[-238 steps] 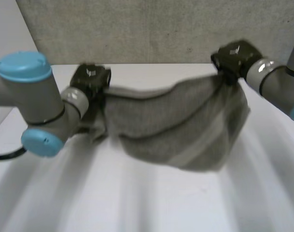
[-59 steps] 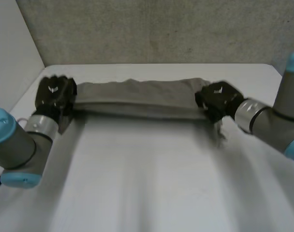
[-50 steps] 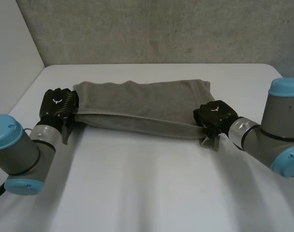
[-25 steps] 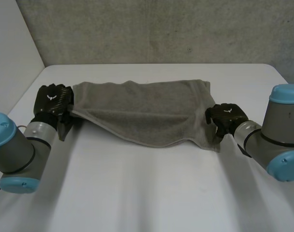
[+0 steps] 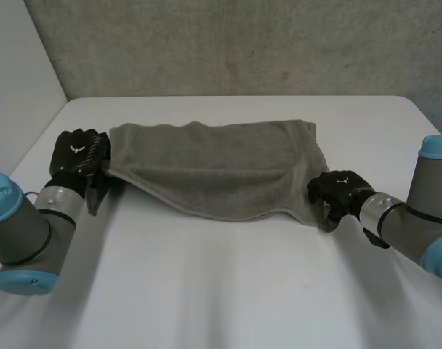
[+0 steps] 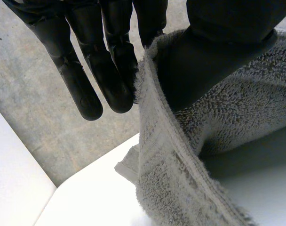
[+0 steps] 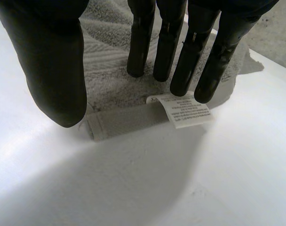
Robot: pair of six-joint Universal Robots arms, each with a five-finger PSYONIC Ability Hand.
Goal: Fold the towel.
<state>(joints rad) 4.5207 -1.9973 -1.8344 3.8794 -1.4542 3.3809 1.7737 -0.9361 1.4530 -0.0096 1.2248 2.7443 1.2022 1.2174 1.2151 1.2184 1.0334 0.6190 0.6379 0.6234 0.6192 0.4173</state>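
The grey terry towel (image 5: 214, 171) lies in 2 layers, folded lengthwise, across the far half of the white desk (image 5: 221, 291). The left hand (image 5: 77, 154) is at the towel's left end. Its straight fingers (image 6: 110, 70) and thumb (image 6: 209, 61) pinch the edge. The right hand (image 5: 336, 190) is at the near right corner, with its fingers (image 7: 180, 56) released and straight over the white care label (image 7: 185, 109).

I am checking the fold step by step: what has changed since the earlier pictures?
The towel, hanging in the air before, now lies on the table. The right hand has released its near right corner and opened above it. The left hand still pinches the left corner.
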